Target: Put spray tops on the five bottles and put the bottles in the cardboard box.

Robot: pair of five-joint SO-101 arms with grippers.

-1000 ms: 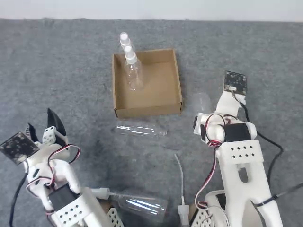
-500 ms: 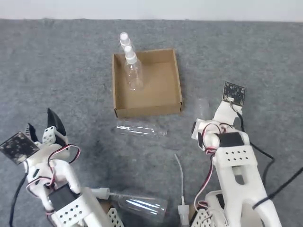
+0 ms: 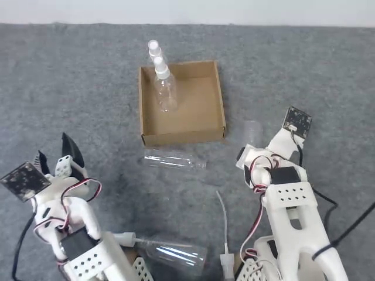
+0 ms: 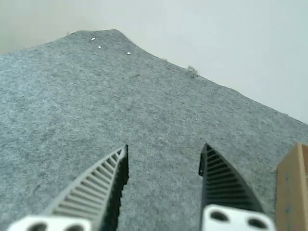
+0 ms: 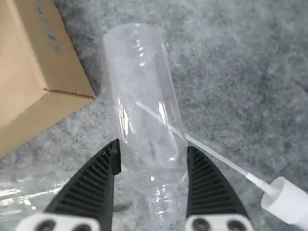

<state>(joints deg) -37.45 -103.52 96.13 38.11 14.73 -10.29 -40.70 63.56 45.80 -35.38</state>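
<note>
Where the right arm stands beside the cardboard box (image 3: pixel 181 139), the right tool (image 5: pixel 152 147) is clamped on the clear bottle (image 5: pixel 139 86). One finger sits against each side near the open neck, and the base points away from the wrist. In the high view this bottle sits just off the box's front right corner. The left tool (image 4: pixel 164 149) is over the near left of the grey desk (image 3: pixel 88 88), fingers apart with nothing between them.

Bottle bodies visible: four.
1. The clear bottle in the right tool.
2. The capped bottle (image 3: pixel 165 91), inside the box along its left wall, top at the rear rim.
3. The bare bottle (image 3: pixel 174 159), on its side just in front of the box, parallel to the front wall.
4. The near bottle (image 3: pixel 173 253), on its side between the arm bases, with a white top on its neck.

Spray tops visible: five.
- Two are fitted, on the capped bottle and the near bottle.
- The rear top (image 3: pixel 153 47) shows just past the box's rear wall; the body under it cannot be made out.
- One loose spray top (image 3: pixel 227 260) lies by the right arm's base, dip tube pointing toward the box; another lies beside the clear bottle in the right tool.
</note>
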